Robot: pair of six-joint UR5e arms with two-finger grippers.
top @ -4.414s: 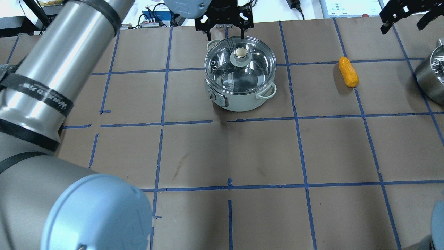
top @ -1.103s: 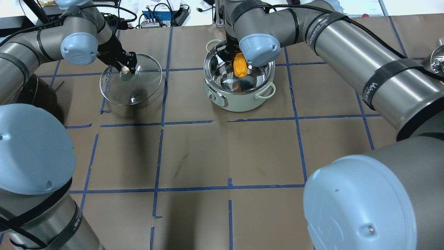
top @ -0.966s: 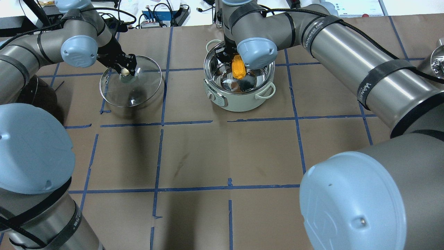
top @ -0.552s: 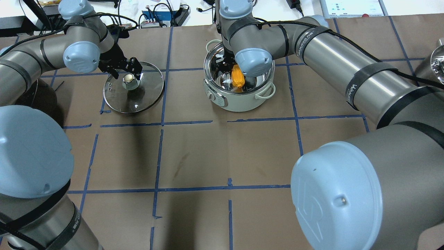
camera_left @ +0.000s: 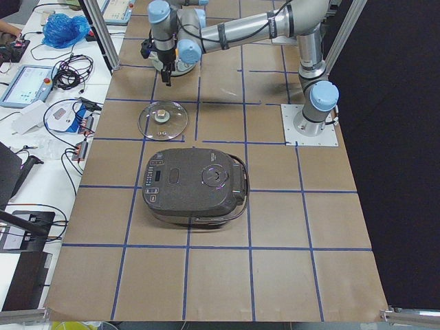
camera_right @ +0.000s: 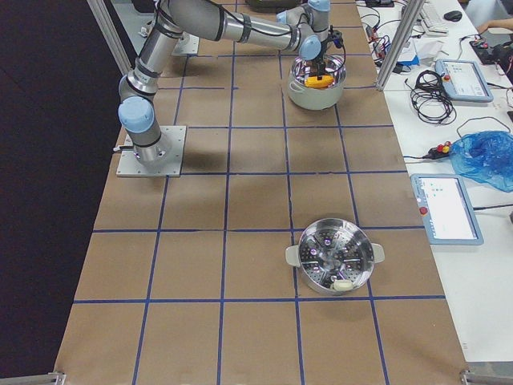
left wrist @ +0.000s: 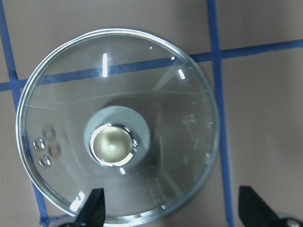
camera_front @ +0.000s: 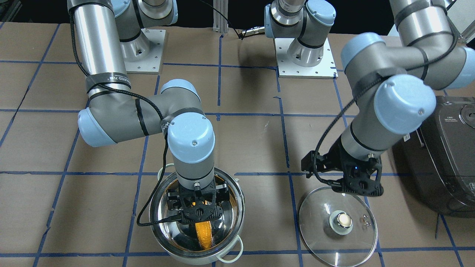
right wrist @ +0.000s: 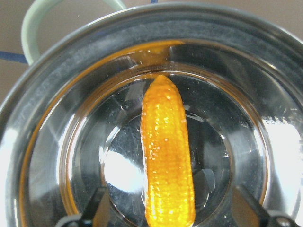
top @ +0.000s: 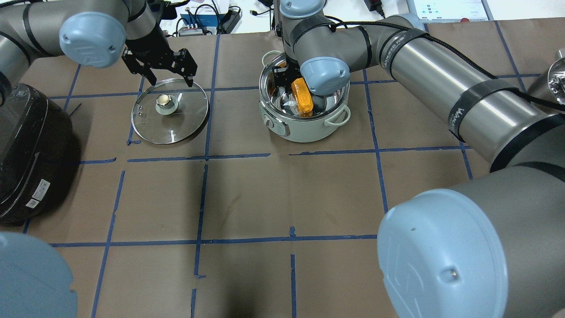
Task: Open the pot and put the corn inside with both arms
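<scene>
The pot (top: 304,126) stands open at the table's far middle, steel inside with pale handles. The corn (right wrist: 168,151) lies on the pot's bottom; it also shows in the overhead view (top: 302,96). My right gripper (right wrist: 171,208) hangs in the pot's mouth just above the corn, open, with its fingers clear of it on both sides. The glass lid (top: 170,117) lies flat on the table left of the pot, knob (left wrist: 111,144) up. My left gripper (top: 170,79) is open and empty above the lid's far edge.
A dark rice cooker (top: 26,150) sits at the table's left edge, close to the lid. A steel steamer pot (camera_right: 333,257) stands far off on the right end. Brown paper with blue tape lines (top: 291,240) covers the table.
My left gripper set the lid down, let go of the knob and rose away. My right gripper lowered the corn into the pot and opened; the corn now lies on the bottom.
</scene>
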